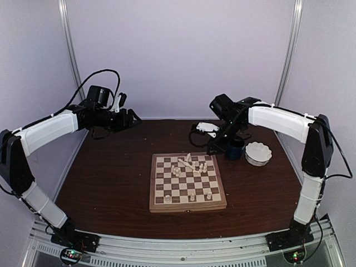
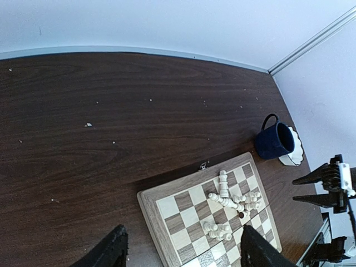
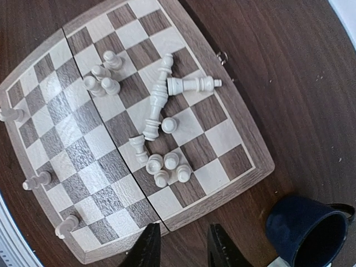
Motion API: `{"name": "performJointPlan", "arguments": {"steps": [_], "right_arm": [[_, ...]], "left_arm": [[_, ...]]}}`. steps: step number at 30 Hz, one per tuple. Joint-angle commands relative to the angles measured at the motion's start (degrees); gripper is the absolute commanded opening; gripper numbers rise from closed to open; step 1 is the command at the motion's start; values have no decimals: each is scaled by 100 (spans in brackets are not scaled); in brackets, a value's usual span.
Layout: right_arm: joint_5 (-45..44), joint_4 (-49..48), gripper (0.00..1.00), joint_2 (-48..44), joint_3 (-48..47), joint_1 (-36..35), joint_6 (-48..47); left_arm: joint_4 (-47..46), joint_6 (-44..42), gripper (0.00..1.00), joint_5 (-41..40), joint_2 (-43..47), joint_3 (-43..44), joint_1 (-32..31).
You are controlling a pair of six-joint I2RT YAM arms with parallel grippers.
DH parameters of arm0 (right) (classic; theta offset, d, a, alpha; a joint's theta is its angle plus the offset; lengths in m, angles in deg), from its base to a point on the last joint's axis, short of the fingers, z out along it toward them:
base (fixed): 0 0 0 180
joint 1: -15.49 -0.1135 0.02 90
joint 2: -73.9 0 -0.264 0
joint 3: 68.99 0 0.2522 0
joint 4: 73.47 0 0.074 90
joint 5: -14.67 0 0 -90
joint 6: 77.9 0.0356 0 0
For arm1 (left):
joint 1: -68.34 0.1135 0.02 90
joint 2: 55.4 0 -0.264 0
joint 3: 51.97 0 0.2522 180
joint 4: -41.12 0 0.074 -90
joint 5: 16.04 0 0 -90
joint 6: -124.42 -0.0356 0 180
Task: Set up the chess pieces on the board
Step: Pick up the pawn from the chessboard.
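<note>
The board lies in the middle of the table. Cream chess pieces crowd its far half: two tall ones lie crossed, and pawns stand in two clumps. Three pieces stand apart along the near row. My right gripper hovers open over the board's far right corner, with nothing between its fingers. My left gripper is raised at the back left, open and empty, looking down on the board and the pieces.
A dark blue mug stands just off the board's far right corner, beside my right gripper. A white scalloped bowl sits to the right of the mug. Walls close the back and both sides.
</note>
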Motion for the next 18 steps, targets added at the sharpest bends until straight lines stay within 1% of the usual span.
{"name": "performJointPlan", "arguments": {"steps": [1, 10, 18], "right_arm": [[-236, -211, 32, 284, 260, 65, 41], [-11, -64, 26, 713, 262, -97, -140], [-114, -93, 28, 883, 243, -197, -168]], "left_arm": [[-269, 35, 69, 70, -49, 76, 60], [-273, 27, 69, 72, -60, 76, 56], [-269, 27, 69, 70, -69, 83, 58]]}}
